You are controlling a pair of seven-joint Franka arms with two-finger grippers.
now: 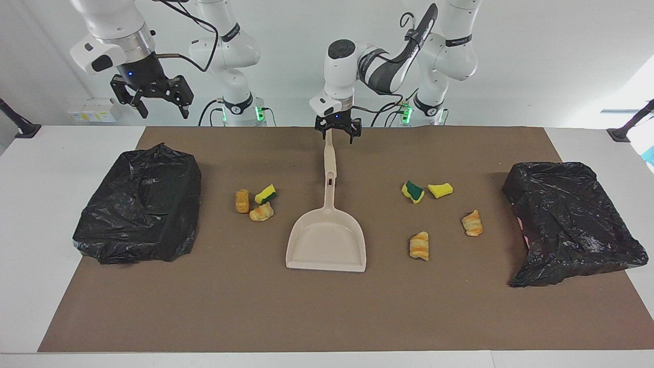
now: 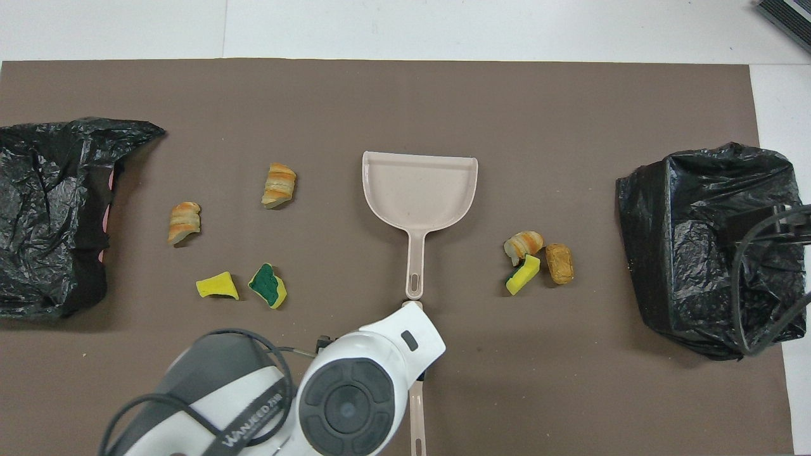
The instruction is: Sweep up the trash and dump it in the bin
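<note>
Left hand (image 1: 337,130) open above spatula (image 1: 327,240) handle at table's robot edge, mid-table. Right hand (image 1: 153,97) fingers apart, raised above bin (image 1: 140,209). Trash (image 1: 255,202) scattered both sides.

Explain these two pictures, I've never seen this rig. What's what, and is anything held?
Two robot arms, each ending in a two-finger gripper, work at a table. One picture looks at them from across the table. The other looks down from above their own end.

On the brown mat lie a dustpan, a spatula and seven bits of trash: three toward the right arm's end and four toward the left's. A bag-lined bin stands at each end.

The left gripper is low over the spatula's handle; it is open and has no hold of it. The right gripper waits raised, open and empty.
</note>
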